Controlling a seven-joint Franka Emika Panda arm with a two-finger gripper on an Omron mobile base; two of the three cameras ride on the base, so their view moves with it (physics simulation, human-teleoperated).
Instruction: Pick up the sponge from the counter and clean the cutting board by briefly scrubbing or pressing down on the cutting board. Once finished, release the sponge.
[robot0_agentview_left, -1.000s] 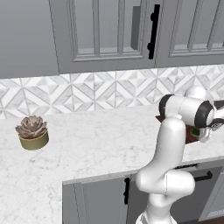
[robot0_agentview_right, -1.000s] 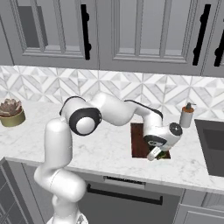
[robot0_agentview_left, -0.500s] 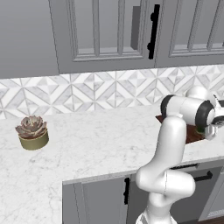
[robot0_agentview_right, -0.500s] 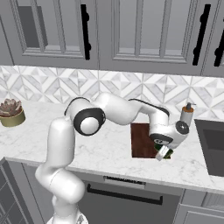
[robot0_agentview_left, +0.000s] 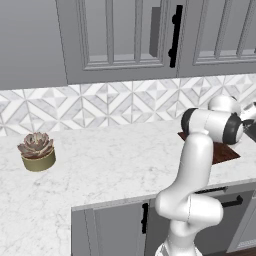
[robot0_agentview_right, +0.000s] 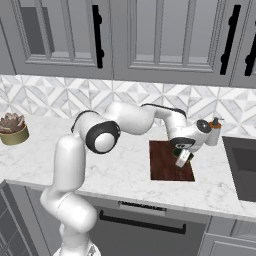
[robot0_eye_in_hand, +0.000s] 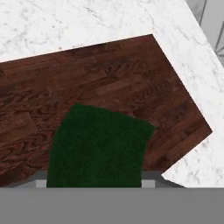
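My gripper is shut on the sponge, a dark green block that hides my fingertips in the hand view. Below it lies the cutting board, dark reddish-brown wood, flat on the white marble counter. In the right base view the gripper hangs over the right part of the cutting board. Whether the sponge touches the wood I cannot tell. In the left base view the arm covers most of the cutting board.
A potted succulent stands far left on the counter. A soap bottle stands just behind the board's right end, and a dark sink opens to the right. Grey wall cabinets hang above.
The gripper, still holding the sponge, has shifted over the board: first a little right, then back toward the wall. The board and the plant have not moved.
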